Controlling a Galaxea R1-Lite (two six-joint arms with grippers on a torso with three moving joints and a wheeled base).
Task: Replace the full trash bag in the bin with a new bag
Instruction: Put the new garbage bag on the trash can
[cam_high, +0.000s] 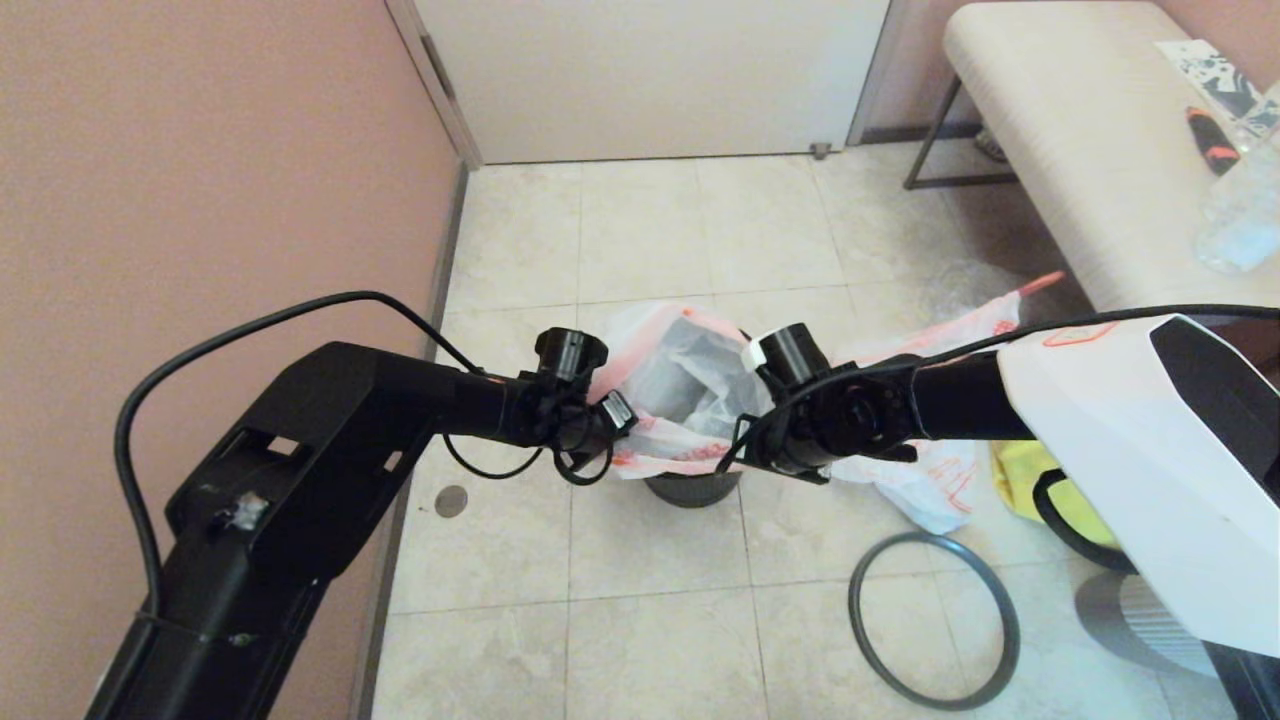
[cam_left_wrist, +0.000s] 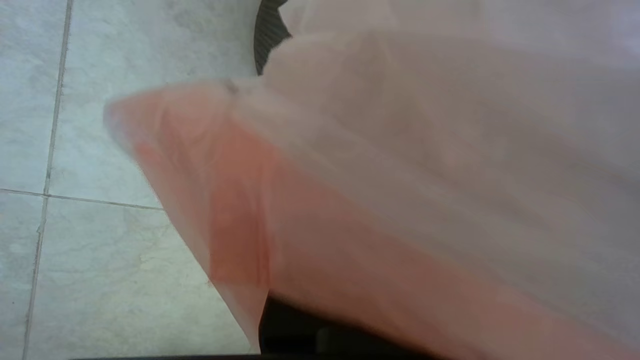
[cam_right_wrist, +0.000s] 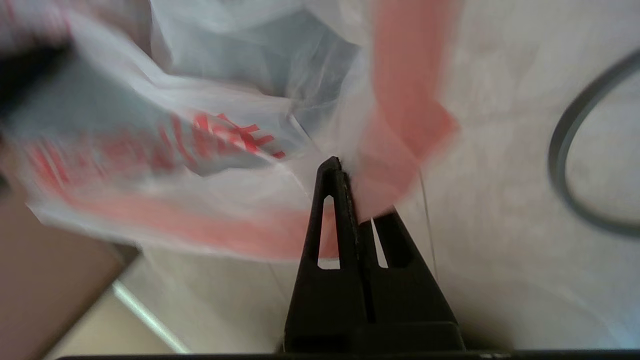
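The new bag (cam_high: 668, 372), white with orange-red print, hangs open over the small black bin (cam_high: 695, 488), its mouth stretched between my two grippers. My left gripper (cam_high: 620, 412) is at the bag's left edge; in the left wrist view the bag's pink-orange band (cam_left_wrist: 240, 210) drapes over the fingers and hides them, with the bin's wall (cam_left_wrist: 267, 35) beyond. My right gripper (cam_right_wrist: 345, 172) is shut, pinching the bag's orange band (cam_right_wrist: 400, 125) at the right edge. The lumpy full trash bag (cam_high: 935, 490) lies on the floor right of the bin, its orange tail (cam_high: 1040, 283) pointing away.
The thin dark grey hoop (cam_high: 935, 620) (cam_right_wrist: 562, 165) lies flat on the tiles, front right of the bin. A yellow tote (cam_high: 1025, 480) sits by the full bag. A padded bench (cam_high: 1080, 150) stands at the right. A pink wall runs along the left.
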